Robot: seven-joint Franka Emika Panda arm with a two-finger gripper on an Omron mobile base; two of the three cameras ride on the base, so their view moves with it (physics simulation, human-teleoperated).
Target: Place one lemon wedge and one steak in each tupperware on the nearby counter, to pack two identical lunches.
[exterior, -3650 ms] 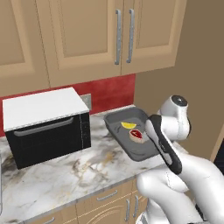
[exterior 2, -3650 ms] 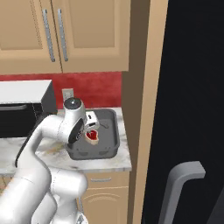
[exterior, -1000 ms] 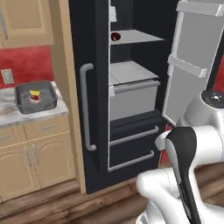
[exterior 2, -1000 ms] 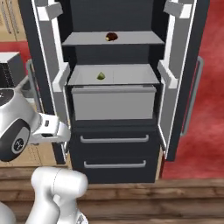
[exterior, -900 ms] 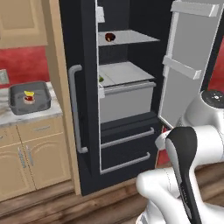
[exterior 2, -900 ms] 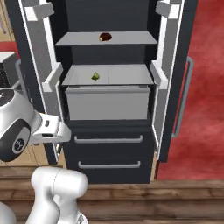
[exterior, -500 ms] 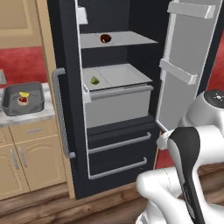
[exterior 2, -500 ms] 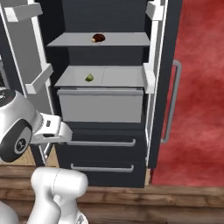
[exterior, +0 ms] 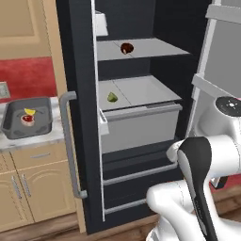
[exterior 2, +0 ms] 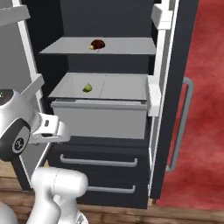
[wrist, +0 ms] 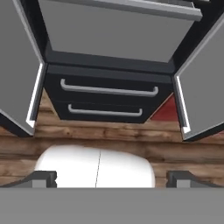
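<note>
The pincer [wrist: 112, 179] hangs low with jaws wide and nothing in them, aimed at the fridge's bottom drawers. The lemon wedge [exterior: 112, 97] lies well above it, on the drawer lid; the steak [exterior: 126, 48] sits 1 shelf higher.

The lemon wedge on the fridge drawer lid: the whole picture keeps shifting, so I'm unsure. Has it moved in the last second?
No. The lemon wedge sits at the same spot on the drawer lid; the camera moved.
</note>
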